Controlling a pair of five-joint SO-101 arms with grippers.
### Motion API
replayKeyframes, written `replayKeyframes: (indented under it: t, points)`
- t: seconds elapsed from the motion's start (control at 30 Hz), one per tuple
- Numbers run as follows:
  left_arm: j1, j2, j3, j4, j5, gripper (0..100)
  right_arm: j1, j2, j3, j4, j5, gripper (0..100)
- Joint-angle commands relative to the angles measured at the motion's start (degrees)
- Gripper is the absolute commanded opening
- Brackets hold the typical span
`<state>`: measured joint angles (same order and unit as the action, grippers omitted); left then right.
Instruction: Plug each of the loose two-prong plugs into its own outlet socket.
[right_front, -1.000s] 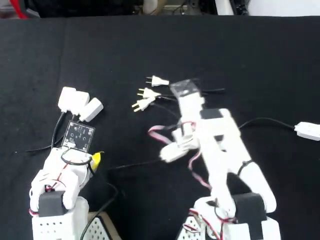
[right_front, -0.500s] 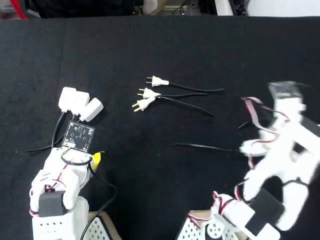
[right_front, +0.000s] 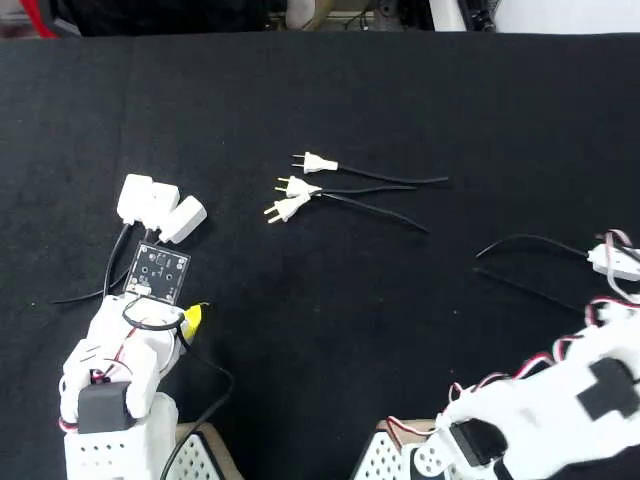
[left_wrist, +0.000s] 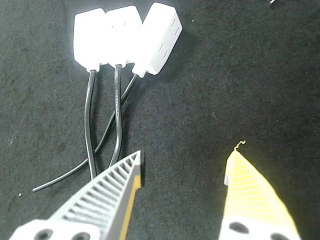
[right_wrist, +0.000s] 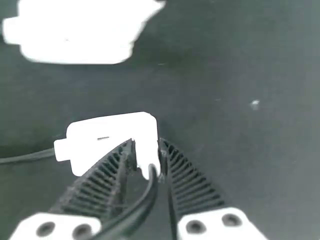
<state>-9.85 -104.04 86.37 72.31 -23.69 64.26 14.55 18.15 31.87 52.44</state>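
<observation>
Three white two-prong plugs (right_front: 298, 186) with black cords lie side by side mid-table. Three white outlet sockets (right_front: 160, 205) sit together at the left; they lie just ahead of my left gripper (left_wrist: 187, 155), which is open and empty above the cloth. My left arm (right_front: 120, 350) is at the lower left. My right arm (right_front: 560, 400) lies low at the lower right. My right gripper (right_wrist: 146, 150) is shut on a black-corded plug, its tips right against a white outlet socket (right_wrist: 107, 137), which sits at the right edge (right_front: 615, 260).
Black cloth covers the table (right_front: 400, 90). Two black cords (right_front: 530, 265) trail left from the right-edge socket area. A second blurred white block (right_wrist: 75, 30) lies beyond the socket in the right wrist view. Socket cords (left_wrist: 102, 130) run back toward my left gripper.
My right arm swung from beside the three plugs to the table's right edge, dragging a black cord with it. The left arm stayed still.
</observation>
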Motion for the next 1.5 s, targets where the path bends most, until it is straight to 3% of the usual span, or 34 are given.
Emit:
replayKeyframes:
  t: [0.0, 0.17, 0.3, 0.4, 0.6, 0.77, 0.97, 1.13, 1.3, 1.47]
  points:
    - [-0.57, -0.18, -0.40, 0.35, -0.53, 27, 1.76, 5.14, -9.10, -1.14, 0.53, 1.2]
    - [-0.57, -0.18, -0.48, 0.62, -0.53, 27, 1.41, 9.63, -13.23, -0.97, 0.79, 3.1]
    - [-0.57, -0.18, -0.48, 0.70, -0.53, 27, 1.32, 7.96, -13.32, 2.81, 0.53, 15.5]
    - [-0.57, -0.18, -0.40, 0.70, -0.53, 27, 0.53, 4.09, -13.58, 10.73, 0.62, 21.7]
    - [-0.48, 0.09, 1.36, 0.88, -2.29, 27, -3.16, -9.27, -13.58, 27.96, 0.53, 19.4]
    - [-0.66, -0.18, 5.14, 2.99, -8.00, 27, -12.66, -20.97, -13.23, 45.27, -0.53, 19.5]
    - [-0.66, -0.18, 5.49, 3.60, -8.18, 27, -32.97, -30.73, -12.97, 57.67, -16.62, 19.4]
    - [-0.75, -0.18, 5.58, 3.60, -8.18, 27, -53.89, -32.75, -9.36, 56.62, -39.21, 19.4]
    - [-5.14, -0.18, 5.14, 3.60, -7.91, 27, -70.15, -32.84, 0.31, 41.14, -58.81, 19.1]
    - [-12.35, -0.26, 5.05, 3.52, -7.82, 27, -80.26, -32.75, 14.46, 17.23, -67.43, 19.1]
